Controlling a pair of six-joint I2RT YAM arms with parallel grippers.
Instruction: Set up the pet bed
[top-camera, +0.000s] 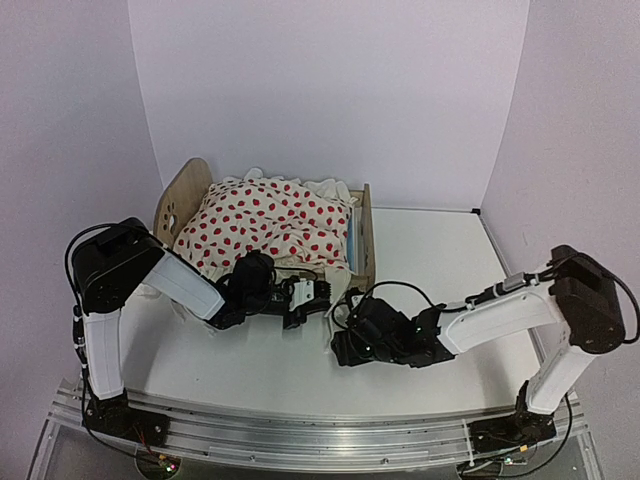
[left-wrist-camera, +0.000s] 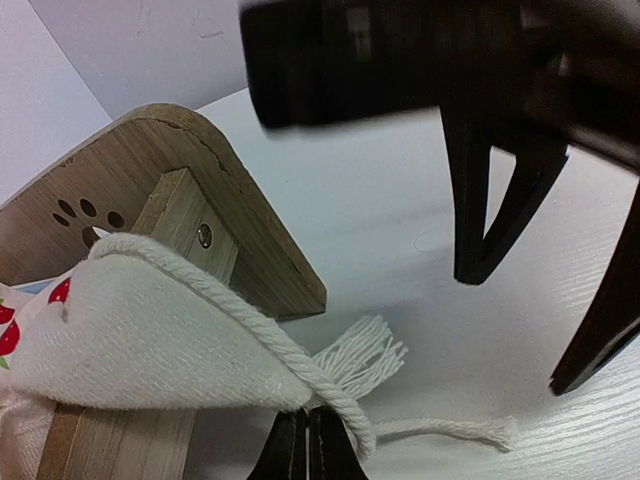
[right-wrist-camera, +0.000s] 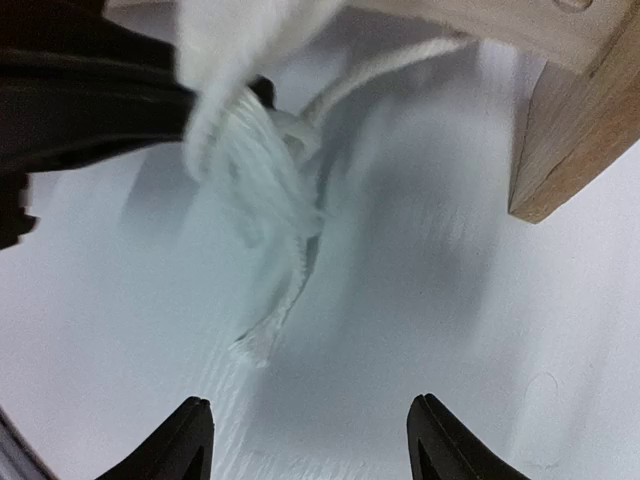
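surface: white table (top-camera: 450, 260), matt, with a faint wood-grain texture; a ribbed aluminium rail (top-camera: 320, 435) runs along its near edge under both arm bases.
room: plain pale walls (top-camera: 330, 80) close the table in on three sides.
task object: pet bed (top-camera: 366, 232) stands at the back left of the table, set lengthwise from left to right.
wood: light and smooth. the headboard (top-camera: 182, 203) at the left end is tall and rounded, with small cut-outs. the footboard (left-wrist-camera: 210, 180) at the right end is lower, has a rounded corner and paw-print cut-outs, and a square post is fixed to it with a metal screw.
in the bed: blue-and-white striped mattress (top-camera: 354, 246) shows only as a thin strip by the footboard. the rest lies under a blanket (top-camera: 265, 225) of white cloth with red dots, heaped and rumpled, with white ruffles at the back.
blanket edge: thick twisted cream cord. at the corner are a fringed tassel (left-wrist-camera: 362, 355) and a loose cord end (left-wrist-camera: 450, 430) that lies on the table.
left arm: left gripper (left-wrist-camera: 305, 450) has its fingers pressed together on the blanket's corner at the cord, just beside the near end of the footboard.
right arm: right gripper (right-wrist-camera: 315, 440) has its jaws well apart with nothing between them. it sits low over the table, near the left gripper and facing the tassel, which is blurred in its wrist view.
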